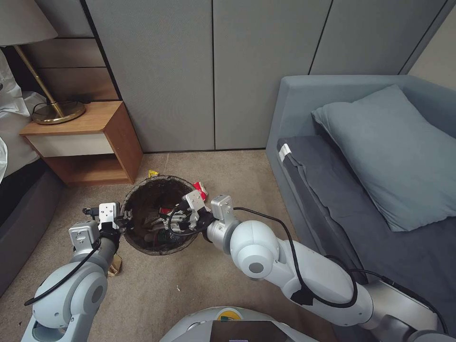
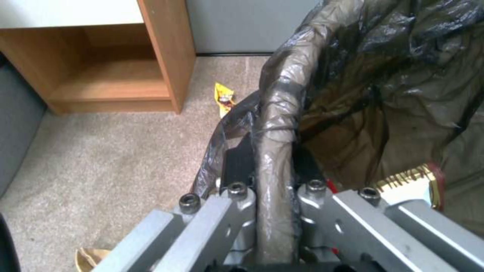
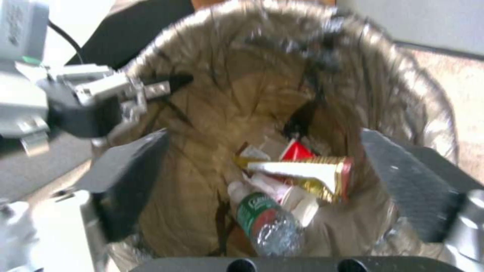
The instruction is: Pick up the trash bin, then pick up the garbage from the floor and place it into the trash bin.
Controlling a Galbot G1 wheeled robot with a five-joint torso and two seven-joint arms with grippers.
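- Trash bin [image 1: 159, 216] standing on the carpeted floor [image 1: 199, 285], between the nightstand [image 1: 85, 142] and the sofa [image 1: 361, 199].
- Left hand [image 1: 124, 219] clamped on the bin's near-left rim; in the left wrist view, one finger [image 2: 237, 166] outside the dark bag liner [image 2: 275, 151], the other inside, pinching the rim between them.
- Right hand [image 1: 176, 221] over the bin's mouth, spread wide and holding nothing; in the right wrist view, both pads [image 3: 403, 181] well apart, with the bin's inside between them.
- Done, judging from this: bin gripped, and several pieces already inside — a small clear bottle [image 3: 267, 223], a gold-and-white packet [image 3: 307, 175], a red wrapper [image 3: 297, 151] and white scraps beside them.
- Left to do, it seems: a yellow snack packet [image 1: 153, 174] on the floor just behind the bin, a red-and-white wrapper [image 1: 201, 189] near its far-right rim, and a brown paper piece [image 1: 115, 266] by the left forearm.
- So probably well past halfway, with a few pieces remaining.
- Head view: gives the whole layout and all three leftover pieces, but little of the bin's contents.
- Right wrist view: looks straight down into the bin, shows the contents plainly, plus the left hand at the rim.
- Left wrist view: shows the grip on the rim close up, along with the yellow packet and a corner of the brown paper.
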